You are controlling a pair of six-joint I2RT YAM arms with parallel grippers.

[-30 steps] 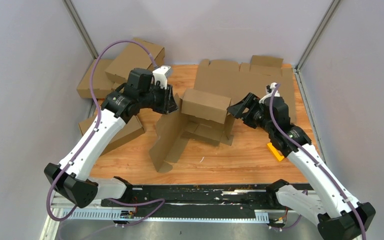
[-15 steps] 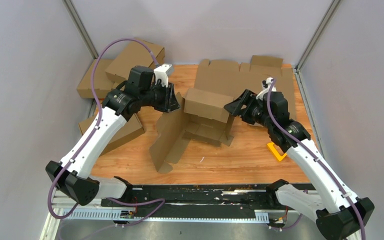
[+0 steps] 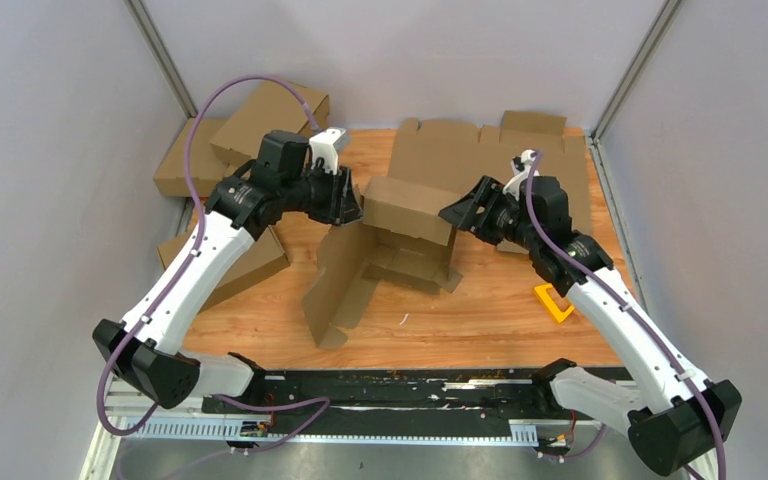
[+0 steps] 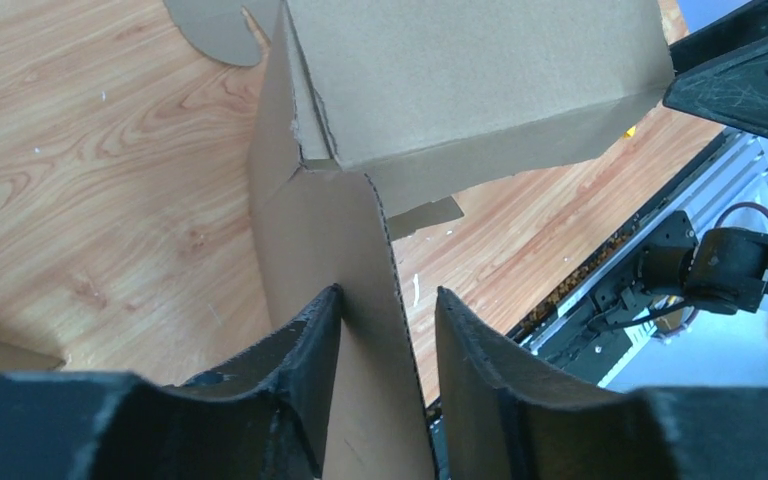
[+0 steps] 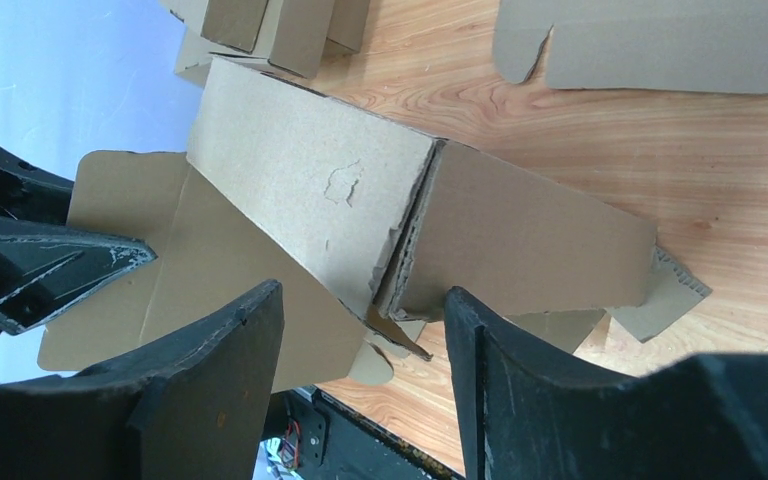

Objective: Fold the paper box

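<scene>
The paper box (image 3: 405, 235) stands half folded at the table's middle: a raised back wall (image 5: 310, 180), a right end wall (image 5: 530, 240) and a long left panel (image 4: 350, 300) that slopes toward the near edge. My left gripper (image 3: 346, 205) straddles that panel's top edge. The left wrist view has the cardboard lying against one of the fingers (image 4: 305, 345), with a gap to the other, so the left gripper (image 4: 385, 300) is open. My right gripper (image 3: 453, 212) hovers open at the box's right back corner. That corner sits between the right gripper's fingers.
A flat die-cut cardboard sheet (image 3: 480, 150) lies at the back. Finished brown boxes (image 3: 265, 115) are stacked at the back left, and another box (image 3: 250, 268) lies under the left arm. A yellow object (image 3: 550, 303) rests beside the right arm. A black rail (image 3: 390, 385) runs along the near edge.
My right gripper has moved left up to the box's right corner, its jaws a little narrower. The left jaws have loosened from the panel. The box has shifted slightly left.
</scene>
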